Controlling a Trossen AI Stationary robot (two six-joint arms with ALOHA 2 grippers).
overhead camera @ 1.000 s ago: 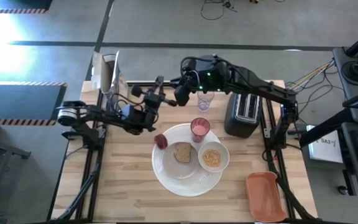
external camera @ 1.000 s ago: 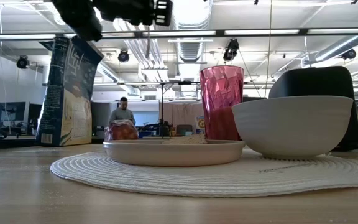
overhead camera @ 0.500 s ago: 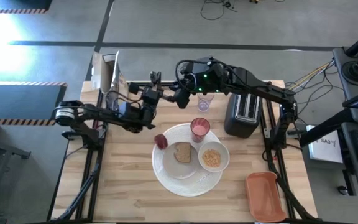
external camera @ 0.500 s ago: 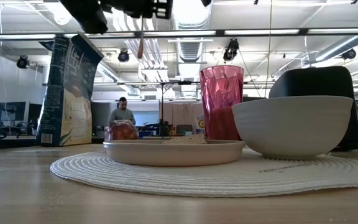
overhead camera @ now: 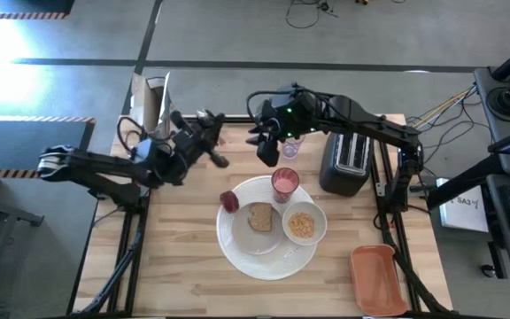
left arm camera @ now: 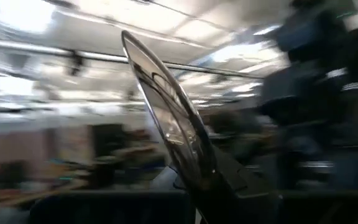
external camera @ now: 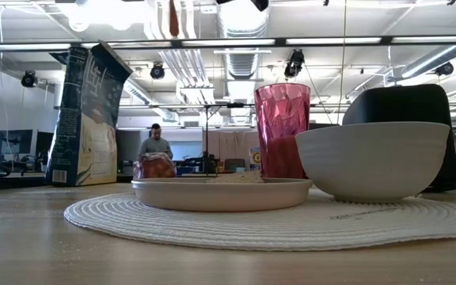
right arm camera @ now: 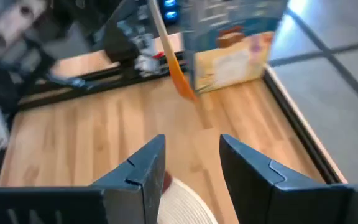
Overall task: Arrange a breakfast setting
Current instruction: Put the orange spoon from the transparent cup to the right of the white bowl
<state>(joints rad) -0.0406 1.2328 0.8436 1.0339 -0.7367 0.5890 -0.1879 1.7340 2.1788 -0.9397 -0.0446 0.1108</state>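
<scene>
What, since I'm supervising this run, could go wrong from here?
The left gripper, shut on a spoon, sits close to the open right gripper; they could clash. The clear glass below the right arm and the nearby pink cup could be knocked over.

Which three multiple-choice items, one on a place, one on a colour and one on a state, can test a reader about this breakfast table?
1. Where does the brown toast slice lie?
A. in the black toaster
B. on the large round white plate
C. on the orange-red tray

2. What colour is the translucent cup beside the small white bowl?
A. pink
B. green
C. blue

3. How does the right claw stand?
A. shut on the cup
B. shut on the toast
C. open, empty

Answers: B, the toast rests on the plate; A, the cup is pink; C, its fingers stand apart with nothing between.
</scene>
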